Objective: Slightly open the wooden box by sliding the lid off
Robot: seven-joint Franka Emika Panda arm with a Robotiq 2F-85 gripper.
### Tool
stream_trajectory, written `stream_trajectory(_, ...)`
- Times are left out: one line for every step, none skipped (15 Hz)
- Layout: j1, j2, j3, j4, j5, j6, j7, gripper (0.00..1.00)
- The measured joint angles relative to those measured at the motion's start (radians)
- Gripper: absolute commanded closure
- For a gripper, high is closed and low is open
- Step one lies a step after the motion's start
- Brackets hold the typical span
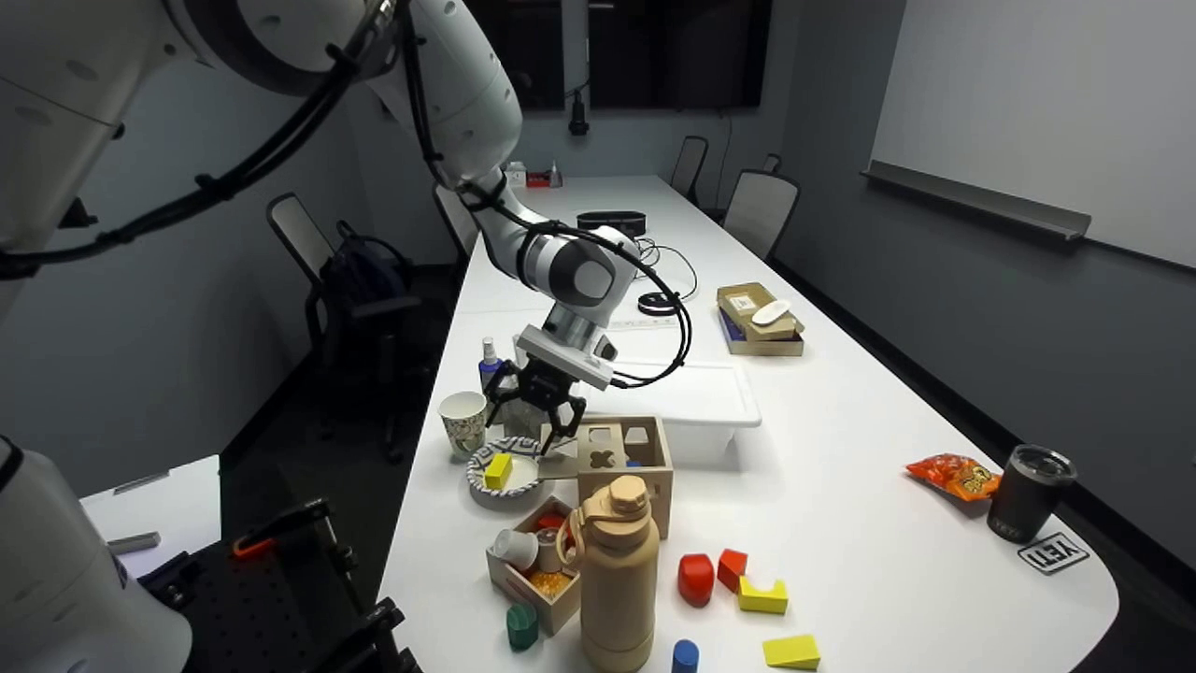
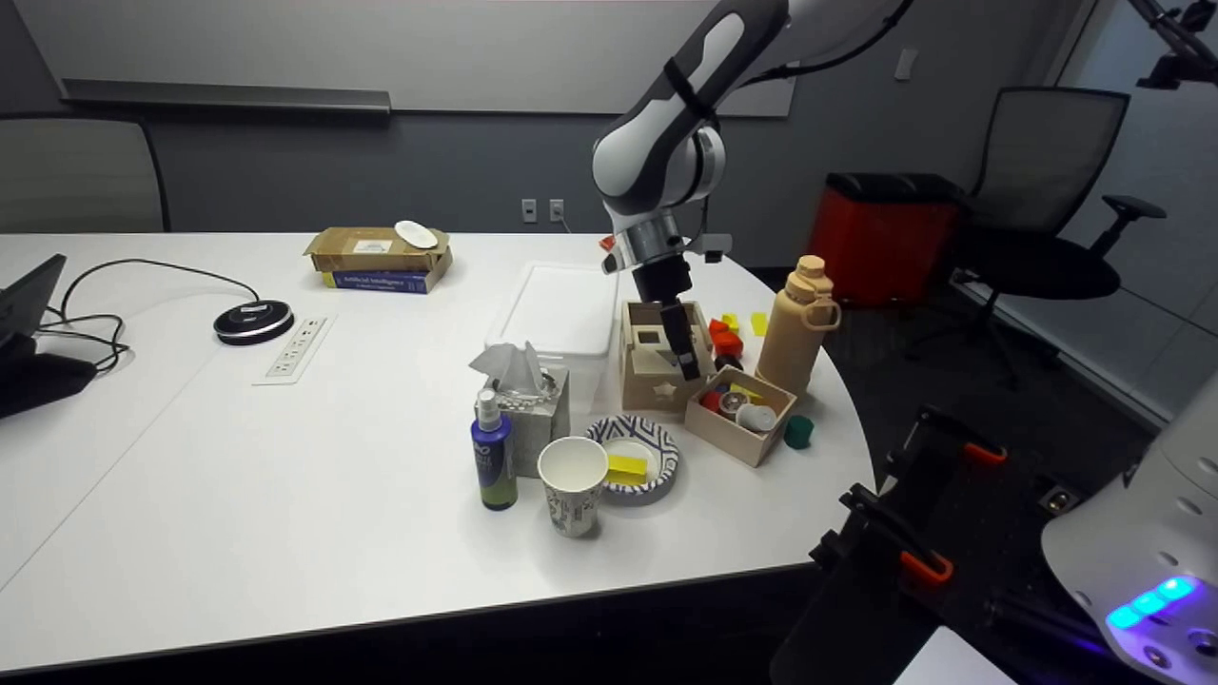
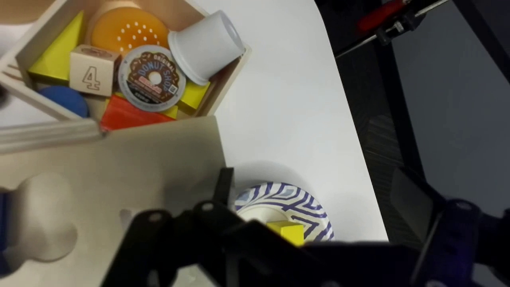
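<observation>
The wooden box [image 1: 661, 495] is a pale open-topped cube in both exterior views [image 2: 645, 393]. Its lid [image 1: 587, 447], a thin panel with cut-out holes, covers part of the top and sticks out on the plate's side. A blue piece shows inside through the gap. In the wrist view the lid [image 3: 119, 171] reaches past the end of the box's rim [image 3: 51, 133]. My gripper [image 3: 316, 179] is wide open and empty. One finger is at the lid's protruding edge, and I cannot tell if it touches. The other finger is out over the table's edge side.
A small open wooden tray [image 2: 728, 440] with blocks and pods and a tan bottle [image 1: 619, 570] stand near the box. A patterned plate [image 2: 661, 440], paper cup [image 2: 574, 509], spray bottle [image 2: 494, 457], tissue box [image 2: 533, 419] and white bin [image 2: 561, 309] surround it. Loose blocks lie around.
</observation>
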Motion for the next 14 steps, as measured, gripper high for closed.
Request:
stream_trajectory(0.0, -0.014, -0.003, 0.0, 0.0, -0.023, 0.003, 0.0)
stream_trajectory(0.0, -0.032, -0.008, 0.0, 0.0, -0.054, 0.007, 0.0)
stream_trajectory(0.0, -0.056, -0.014, -0.001, 0.0, -0.086, 0.016, 0.0)
stream_trajectory(0.001, -0.085, -0.024, -0.002, 0.0, -0.111, 0.033, 0.0)
stream_trajectory(0.001, -0.116, -0.034, -0.005, 0.0, -0.124, 0.055, 0.0)
stream_trajectory(0.003, -0.148, -0.047, -0.011, -0.002, -0.127, 0.082, 0.0)
stream_trajectory(0.004, -0.179, -0.059, -0.017, -0.006, -0.127, 0.111, 0.0)
stream_trajectory(0.005, -0.209, -0.07, -0.024, -0.009, -0.128, 0.142, 0.0)
stream_trajectory(0.005, -0.237, -0.079, -0.032, -0.013, -0.128, 0.166, 0.0)
stream_trajectory(0.006, -0.263, -0.087, -0.041, -0.016, -0.13, 0.188, 0.0)
stream_trajectory(0.006, -0.287, -0.094, -0.05, -0.018, -0.133, 0.209, 0.0)
stream_trajectory(0.008, -0.308, -0.1, -0.06, -0.019, -0.137, 0.228, 0.0)
stream_trajectory(0.009, -0.327, -0.104, -0.069, -0.02, -0.141, 0.245, 0.0)
stream_trajectory(0.011, -0.343, -0.109, -0.077, -0.021, -0.146, 0.262, 0.0)
